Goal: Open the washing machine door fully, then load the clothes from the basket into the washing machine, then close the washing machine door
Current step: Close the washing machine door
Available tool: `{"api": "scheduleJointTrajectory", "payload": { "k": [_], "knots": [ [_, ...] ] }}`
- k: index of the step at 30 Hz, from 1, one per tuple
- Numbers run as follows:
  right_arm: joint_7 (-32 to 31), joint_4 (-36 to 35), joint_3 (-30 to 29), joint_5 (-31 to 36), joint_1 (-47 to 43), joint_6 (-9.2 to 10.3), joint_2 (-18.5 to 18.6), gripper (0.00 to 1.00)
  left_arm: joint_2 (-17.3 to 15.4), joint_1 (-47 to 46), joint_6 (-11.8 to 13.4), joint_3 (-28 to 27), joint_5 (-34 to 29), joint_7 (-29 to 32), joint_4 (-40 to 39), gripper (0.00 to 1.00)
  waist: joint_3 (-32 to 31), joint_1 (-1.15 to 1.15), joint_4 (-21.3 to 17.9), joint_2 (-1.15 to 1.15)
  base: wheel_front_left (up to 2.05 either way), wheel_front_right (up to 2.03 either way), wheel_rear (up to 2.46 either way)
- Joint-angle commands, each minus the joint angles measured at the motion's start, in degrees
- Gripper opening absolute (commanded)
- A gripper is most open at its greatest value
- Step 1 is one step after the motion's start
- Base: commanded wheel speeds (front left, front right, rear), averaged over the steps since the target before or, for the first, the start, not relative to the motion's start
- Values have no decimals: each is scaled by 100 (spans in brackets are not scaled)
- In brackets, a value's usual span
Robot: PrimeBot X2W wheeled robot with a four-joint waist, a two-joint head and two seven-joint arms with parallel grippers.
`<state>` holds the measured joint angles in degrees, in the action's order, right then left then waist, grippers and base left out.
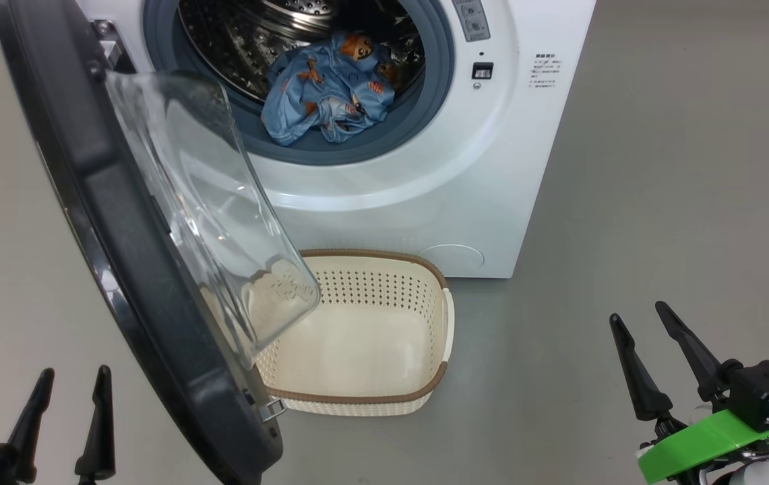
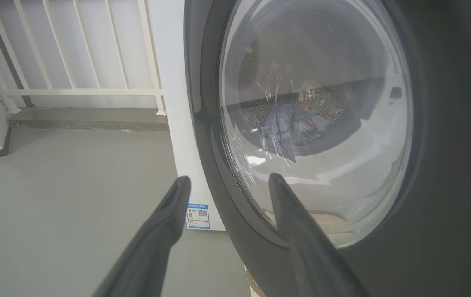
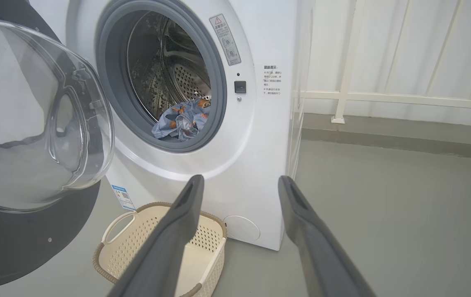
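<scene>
**Closing the door is the step left; load looks done**

Your step, as I read it: loading is finished and the door close is pending. The clothes sit in the drum of the washing machine. They are bunched low at the front, and the blue bear-print fabric laps onto the lower lip of the grey gasket. The basket stands on the floor just in front of the machine's base and shows a bare bottom. Its near-left corner is behind the door glass, so you can't fully confirm it's empty. I can't make out a cream piece anywhere.

Fingers: the left gripper is spread wide and holds nothing. The right gripper is the same, spread and empty.

The washing machine door is swung out toward you, with its glass bowl hanging over the basket's left side.
- **Left fingers:** they sit on the door's outer-face side, near its lower rim and apart from it. The left wrist view has them aimed at the rim's edge.
- **Right fingers:** they are well apart from the door, to the right of the basket, pointing at the machine's front.

Next move: the left arm is better placed, so lay its fingers on the outer face and sweep the door toward the opening. Check the fabric on the gasket first, since it could get pinched. A nudge deeper with the right fingers looks prudent. I can't tell whether the bowl clears the basket rim on the swing.
</scene>
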<state>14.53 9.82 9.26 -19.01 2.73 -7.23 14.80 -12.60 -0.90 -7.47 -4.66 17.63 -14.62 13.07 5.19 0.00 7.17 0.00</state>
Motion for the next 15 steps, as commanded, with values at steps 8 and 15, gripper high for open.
{"api": "scheduleJointTrajectory", "payload": {
  "k": [8,15],
  "knots": [
    [47,-160,83,60,-46,-25,86,93,-166,-134,-2,-210,-48,-38,-168,100,-19,0,23,0,0,0,0],
    [47,-161,75,68,-30,-25,77,92,-153,-141,-2,-210,-49,-38,-186,100,-27,0,41,0,0,0,0]
  ]
}}
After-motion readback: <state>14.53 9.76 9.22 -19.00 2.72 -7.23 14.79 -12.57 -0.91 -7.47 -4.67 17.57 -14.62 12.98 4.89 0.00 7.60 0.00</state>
